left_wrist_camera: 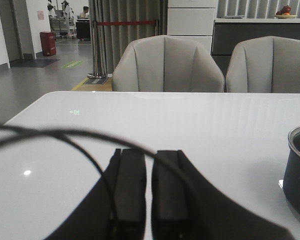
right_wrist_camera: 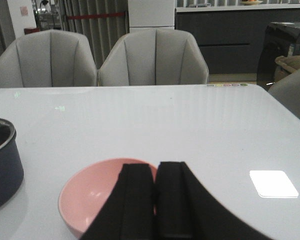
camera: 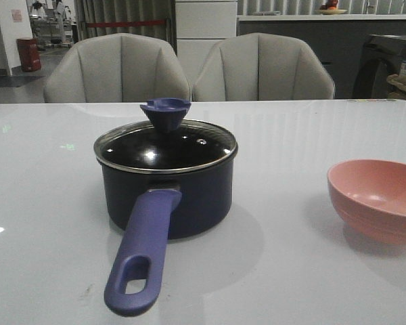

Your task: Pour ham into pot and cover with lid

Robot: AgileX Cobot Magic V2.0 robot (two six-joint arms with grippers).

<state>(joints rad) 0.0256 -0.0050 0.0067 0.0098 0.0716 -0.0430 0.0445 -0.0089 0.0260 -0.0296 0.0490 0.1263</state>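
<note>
While I look through my cameras, I see the lid (camera: 166, 145) sitting flat on the pot (camera: 168, 196), so I think the job is about done. I cannot see any ham. The glass is dark and shiny, so if the slices are inside the pot, they are hidden from me.

My left claw (left_wrist_camera: 148, 192) has its two fingers pressed almost together, with nothing between them. The pot is off to its right side and a bit ahead, not touching it. A black cable (left_wrist_camera: 65, 137) loops across in front of that claw's camera (it is part of my rig, not part of the job).

My right claw (right_wrist_camera: 156, 200) is closed too, and it holds nothing. The pink bowl (right_wrist_camera: 90, 192) sits just ahead of its fingers and a little to the left, partly hidden behind them. The part of the bowl I can see looks empty, which fits with the ham being tipped out already. The pot is farther off to this claw's left.

The pot's long handle (camera: 142, 254) points back toward me, so it is easy to reach. I think both claws rest low and back so they stay away from the pot and lid.
</note>
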